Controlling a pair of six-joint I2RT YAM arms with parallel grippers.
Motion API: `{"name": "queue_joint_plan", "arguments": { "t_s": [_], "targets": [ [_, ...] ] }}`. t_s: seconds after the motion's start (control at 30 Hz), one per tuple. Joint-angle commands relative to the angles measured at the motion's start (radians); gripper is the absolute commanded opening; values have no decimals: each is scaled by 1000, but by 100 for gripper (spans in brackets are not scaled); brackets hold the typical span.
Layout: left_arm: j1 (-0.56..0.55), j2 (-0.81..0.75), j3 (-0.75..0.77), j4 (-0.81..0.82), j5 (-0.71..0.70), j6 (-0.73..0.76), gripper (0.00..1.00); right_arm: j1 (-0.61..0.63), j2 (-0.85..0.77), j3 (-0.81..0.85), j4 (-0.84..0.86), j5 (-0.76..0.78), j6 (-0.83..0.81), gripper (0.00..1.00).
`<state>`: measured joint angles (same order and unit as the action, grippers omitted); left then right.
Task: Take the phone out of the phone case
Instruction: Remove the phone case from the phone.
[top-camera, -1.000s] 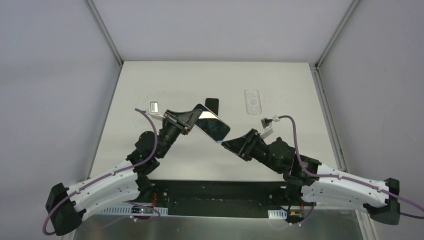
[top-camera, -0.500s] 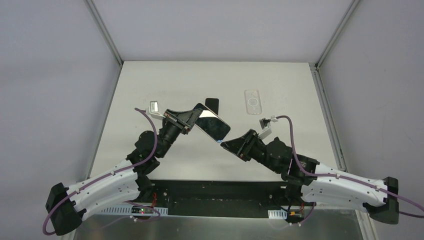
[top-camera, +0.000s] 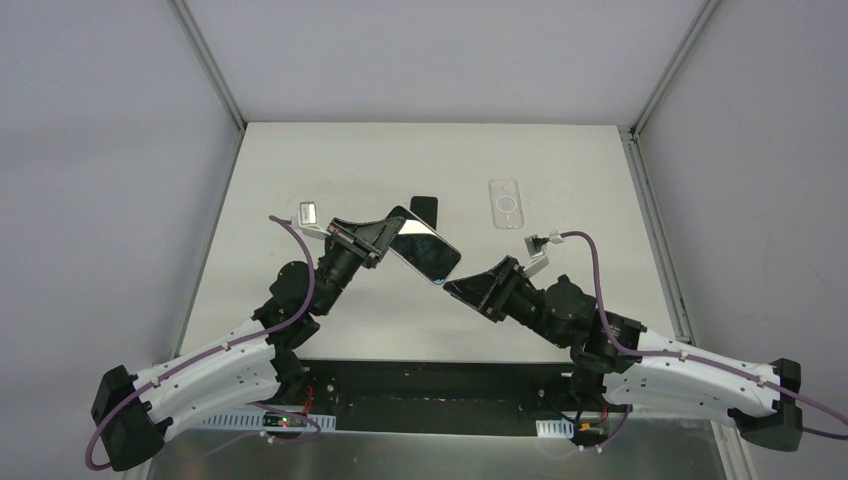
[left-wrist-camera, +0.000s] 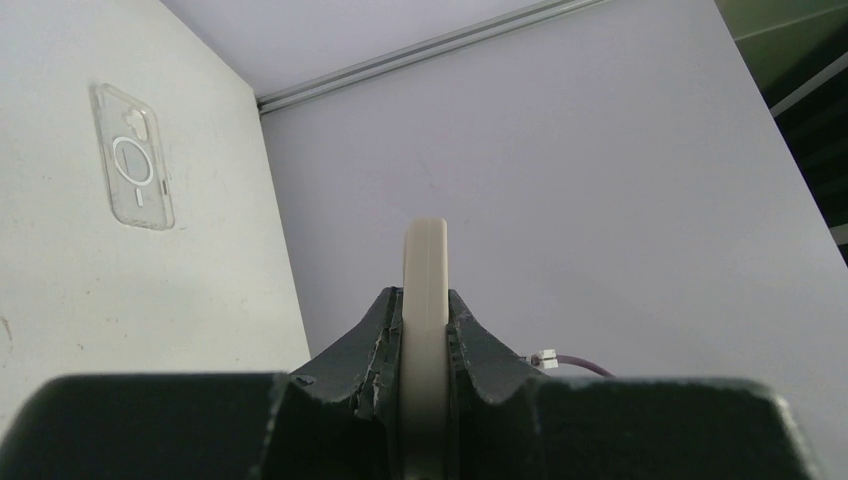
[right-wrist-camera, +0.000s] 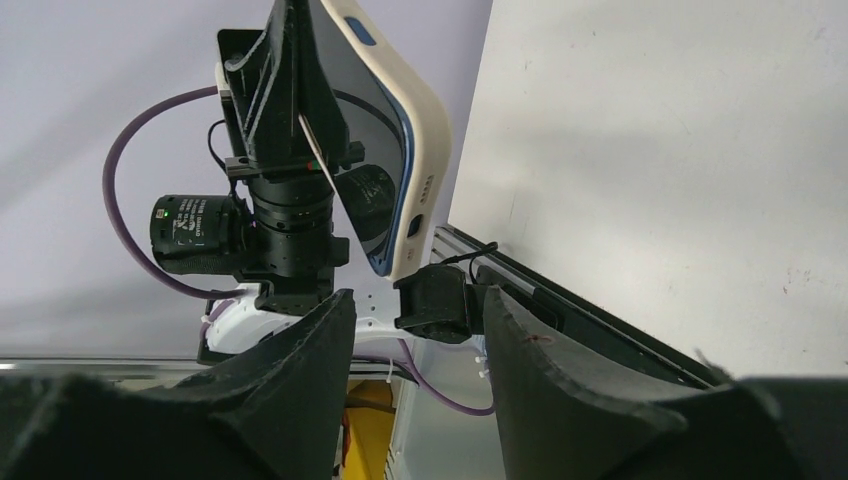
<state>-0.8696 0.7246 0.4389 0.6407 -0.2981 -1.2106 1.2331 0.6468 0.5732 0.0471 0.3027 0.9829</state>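
Cream phone case with its black-screened phone is pinched aloft by the left fingers, seemingly offering a corner to the spread, empty right fingers.

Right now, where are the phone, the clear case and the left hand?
phone (top-camera: 428, 250): top view, middle of its screen.
clear case (top-camera: 505, 204): top view, its middle, at the ring.
left hand (left-wrist-camera: 424, 298): left wrist view, between the fingertips clamping the phone's edge.

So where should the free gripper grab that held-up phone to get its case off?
Probably the cream case's free corner, approached from the right gripper's side: the left gripper clamps the opposite end, leaving that rim sticking out.
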Motion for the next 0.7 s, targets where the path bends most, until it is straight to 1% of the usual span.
{"name": "queue_joint_plan", "arguments": {
  "t_s": [0.0, 0.23, 0.33, 0.53, 0.67],
  "targets": [
    [-1, -18, 62, 102, -5, 4, 0, 0, -15, 5, 53, -15, -35, 53],
    [-3, -10, 78, 99, 14, 0, 0, 0, 4, 20, 45, 0, -22, 45],
    [-4, -10, 78, 99, 14, 0, 0, 0, 21, 29, 43, 3, -7, 44],
    [-5, -10, 74, 99, 15, -4, 0, 0, 23, 21, 62, 8, 3, 44],
    [-6, -16, 66, 99, 9, -3, 0, 0, 16, 14, 75, -2, -2, 48]
  ]
}}
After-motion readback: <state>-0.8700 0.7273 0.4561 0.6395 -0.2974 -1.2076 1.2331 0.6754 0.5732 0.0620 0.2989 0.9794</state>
